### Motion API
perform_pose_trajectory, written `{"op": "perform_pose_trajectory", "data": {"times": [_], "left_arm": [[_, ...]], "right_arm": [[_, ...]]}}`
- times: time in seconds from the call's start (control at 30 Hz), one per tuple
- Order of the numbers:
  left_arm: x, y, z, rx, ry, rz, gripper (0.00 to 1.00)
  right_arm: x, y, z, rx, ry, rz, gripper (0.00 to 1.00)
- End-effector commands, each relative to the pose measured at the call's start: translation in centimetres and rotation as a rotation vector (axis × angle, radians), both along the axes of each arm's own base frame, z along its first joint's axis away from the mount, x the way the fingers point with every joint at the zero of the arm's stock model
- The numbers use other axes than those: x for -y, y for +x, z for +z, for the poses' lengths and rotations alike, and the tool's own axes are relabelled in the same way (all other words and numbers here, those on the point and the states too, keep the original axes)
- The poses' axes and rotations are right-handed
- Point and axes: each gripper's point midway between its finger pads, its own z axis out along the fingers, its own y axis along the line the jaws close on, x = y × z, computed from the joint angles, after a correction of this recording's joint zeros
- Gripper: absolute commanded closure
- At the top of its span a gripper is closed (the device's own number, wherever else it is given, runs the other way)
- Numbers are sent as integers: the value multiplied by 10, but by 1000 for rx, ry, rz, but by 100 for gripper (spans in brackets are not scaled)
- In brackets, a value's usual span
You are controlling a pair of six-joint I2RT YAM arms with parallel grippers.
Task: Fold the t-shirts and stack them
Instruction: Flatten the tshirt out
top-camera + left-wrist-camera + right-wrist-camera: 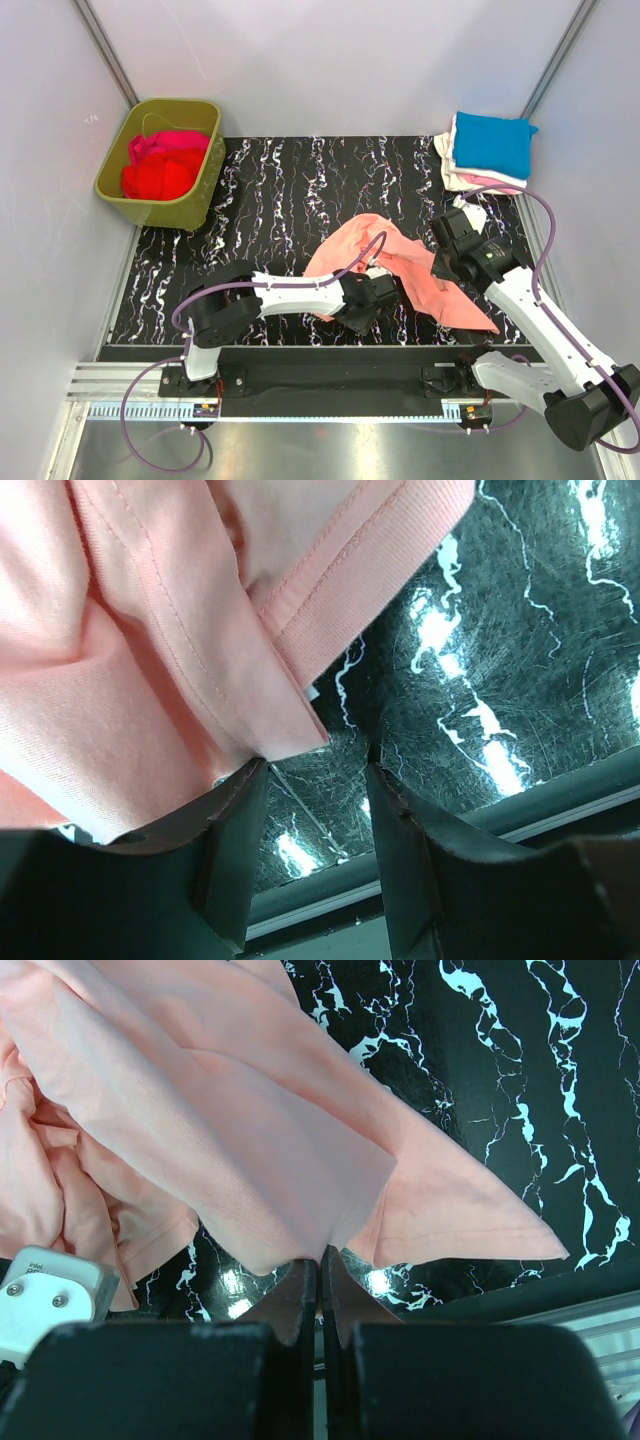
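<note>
Salmon-pink t-shirt (410, 262): lies rumpled and unfolded on the table, right of centre in the overhead view, between the two grippers; one sleeve flat, pointing to the lower right of the frame.
Left gripper (318, 755): fingers spread, bare tabletop showing in the gap; a stitched hem corner of the salmon-pink t-shirt touches the tip of the left-hand finger (235, 820); not clamped on cloth.
Right gripper (320, 1260): fingers pressed together, pinching a fold of the salmon-pink t-shirt at the tips; cloth fans upward and leftward from the pinch.
Bright blue t-shirt (492, 143): folded, on top of the stack at the upper right corner of the table.
Cream and pink t-shirts (452, 168): folded, under the blue one, edges showing on the left and lower sides.
Olive-green tub (112, 185): upper left of the overhead view, on the table's corner.
Red t-shirt (158, 180): bundled inside the tub, nearer side.
Magenta t-shirt (172, 142): bundled inside the tub, behind the red one, touching it.
Table (270, 190): black with white marble veining.
</note>
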Motion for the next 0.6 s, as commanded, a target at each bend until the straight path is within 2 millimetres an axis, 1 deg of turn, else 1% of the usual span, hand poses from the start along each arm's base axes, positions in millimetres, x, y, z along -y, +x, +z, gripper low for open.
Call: {"op": "perform_pose_trajectory", "data": {"times": [0.0, 0.07, 0.1, 0.13, 0.2, 0.27, 0.43, 0.57], "left_arm": [[6, 17, 9, 88, -22, 41, 51], [2, 23, 18, 122, -6, 51, 50], [5, 25, 25, 135, -15, 49, 50], [0, 26, 28, 141, 7, 42, 50], [3, 30, 36, 161, 5, 44, 50], [4, 31, 38, 165, 3, 33, 48], [9, 32, 32, 165, -4, 24, 44], [13, 27, 18, 129, -1, 16, 43]], "right_arm": [[-1, 5, 7, 44, 23, 2, 100], [-2, 5, 6, 43, 25, 4, 100], [-3, 5, 5, 41, 25, 7, 100], [-2, 5, 5, 39, 25, 8, 100], [-2, 5, 5, 39, 23, 7, 100], [-3, 6, 4, 40, 24, 9, 100], [-3, 6, 4, 40, 26, 11, 100], [-4, 7, 3, 37, 25, 14, 100]]}}
